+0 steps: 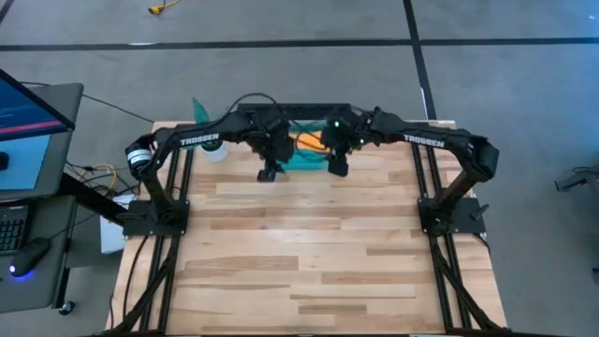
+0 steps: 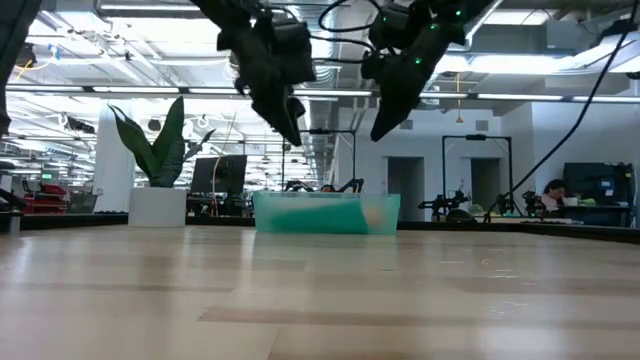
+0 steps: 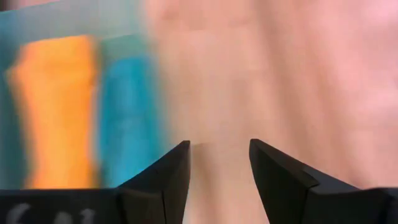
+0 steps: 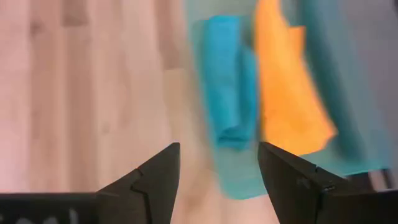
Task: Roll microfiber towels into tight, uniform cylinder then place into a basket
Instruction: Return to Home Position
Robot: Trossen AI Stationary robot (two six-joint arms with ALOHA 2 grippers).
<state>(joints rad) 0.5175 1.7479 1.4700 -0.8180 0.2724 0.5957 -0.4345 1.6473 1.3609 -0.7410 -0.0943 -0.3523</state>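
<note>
**Bin** [image 2: 325, 213]: at the far edge of the table [image 1: 309, 262], centre.
**Contents:** blue towel [image 4: 227, 81] and orange towel [image 4: 283, 87], both rolled and lying side by side inside. The orange roll appears looser at one end.
**Left gripper** [image 3: 219, 148]: fingers apart, empty, raised above the table just beside the bin.
**Right gripper** [image 4: 219, 149]: fingers apart, empty, raised near the bin.
**Step in hand:** retreat to rest.
**Advice:** lift straight up first to clear the bin walls, then draw each arm back to its own side without touching the towels.
</note>
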